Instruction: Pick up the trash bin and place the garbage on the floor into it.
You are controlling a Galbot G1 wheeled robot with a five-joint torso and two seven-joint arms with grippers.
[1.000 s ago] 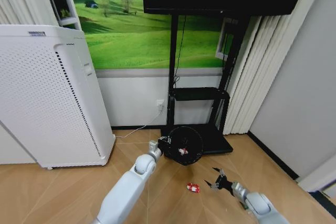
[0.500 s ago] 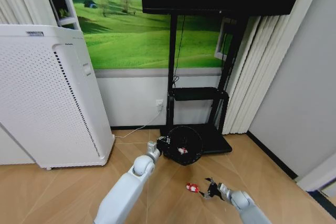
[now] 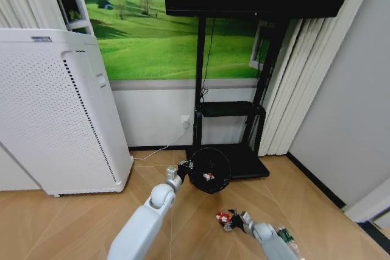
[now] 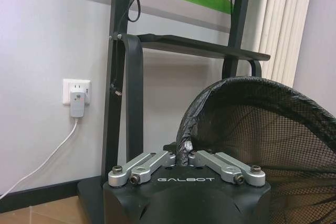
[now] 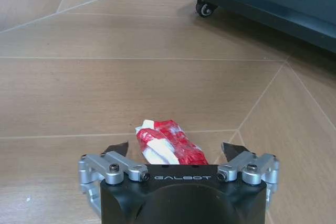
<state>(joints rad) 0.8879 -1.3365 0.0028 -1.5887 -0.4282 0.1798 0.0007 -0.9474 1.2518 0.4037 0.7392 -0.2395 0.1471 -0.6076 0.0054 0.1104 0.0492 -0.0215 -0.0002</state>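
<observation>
The right gripper [image 5: 176,153] has moved left across the floor [image 5: 105,77] since 1 s ago and now straddles the red-and-white wrapper [image 5: 168,142], jaws wide open on either side, nothing gripped. The left gripper [image 4: 185,156] is clamped on the bin's [image 3: 209,170] mesh rim, holding it tilted; 1 red piece [image 3: 208,176] lies inside. A bottle [image 3: 286,236] lies beside the right arm.

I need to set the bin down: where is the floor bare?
Bare floor lies between the white appliance and the left arm. It is crowded around the red-and-white wrapper, where the open right gripper is; a bottle lies beyond.
</observation>
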